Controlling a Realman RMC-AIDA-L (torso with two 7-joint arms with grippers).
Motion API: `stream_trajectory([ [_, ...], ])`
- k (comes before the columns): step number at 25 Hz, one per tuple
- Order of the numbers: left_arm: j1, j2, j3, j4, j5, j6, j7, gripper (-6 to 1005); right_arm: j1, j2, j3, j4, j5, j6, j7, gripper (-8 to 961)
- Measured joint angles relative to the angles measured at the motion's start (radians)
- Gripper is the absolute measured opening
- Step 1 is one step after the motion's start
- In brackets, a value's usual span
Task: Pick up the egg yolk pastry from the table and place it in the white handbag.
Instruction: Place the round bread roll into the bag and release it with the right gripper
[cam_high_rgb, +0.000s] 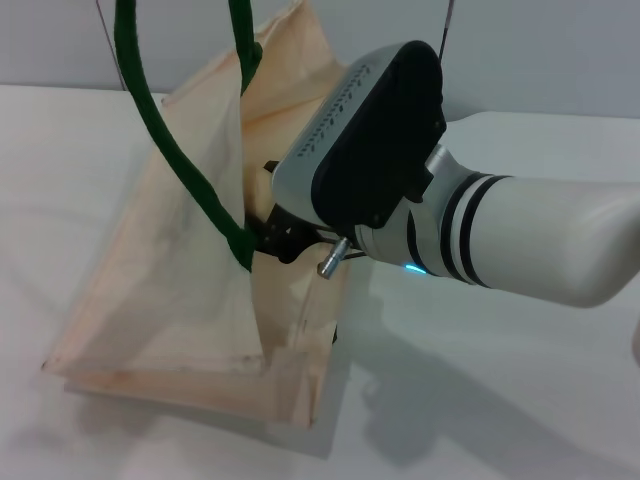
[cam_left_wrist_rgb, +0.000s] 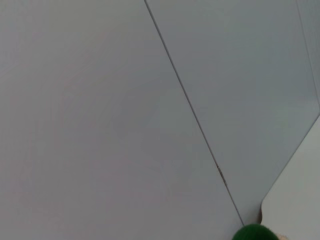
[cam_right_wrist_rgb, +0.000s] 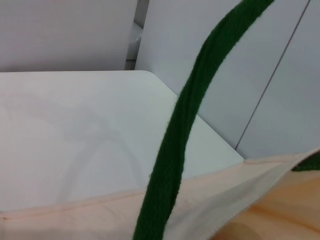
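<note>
The white handbag (cam_high_rgb: 170, 290) stands on the table, cream fabric, with its mouth pulled open. Its dark green handles (cam_high_rgb: 180, 165) run up and out of the top of the head view. My right gripper (cam_high_rgb: 287, 236) reaches into the bag's mouth from the right, and its dark fingers show beside the green handle. The right wrist view shows a green handle (cam_right_wrist_rgb: 175, 150) crossing close in front and the bag's rim (cam_right_wrist_rgb: 240, 200) below it. A bit of green handle (cam_left_wrist_rgb: 255, 233) shows in the left wrist view. The egg yolk pastry is hidden. My left gripper is out of view.
The white table (cam_high_rgb: 480, 400) spreads around the bag, with its far rounded corner in the right wrist view (cam_right_wrist_rgb: 150, 80). Grey wall panels (cam_left_wrist_rgb: 125, 110) stand behind the table. My right forearm (cam_high_rgb: 540, 240) spans the right side above the table.
</note>
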Motion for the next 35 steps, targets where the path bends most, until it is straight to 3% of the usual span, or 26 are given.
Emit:
stream_trajectory([
  [16, 0.005, 0.000, 0.000, -0.001, 0.004, 0.006, 0.000, 122, -0.012, 0.003, 0.015, -0.005, -0.003, 0.000, 0.000, 604],
  [35, 0.005, 0.000, -0.002, -0.002, 0.013, 0.006, 0.000, 122, -0.018, 0.021, 0.048, -0.018, -0.035, -0.036, 0.002, 765],
])
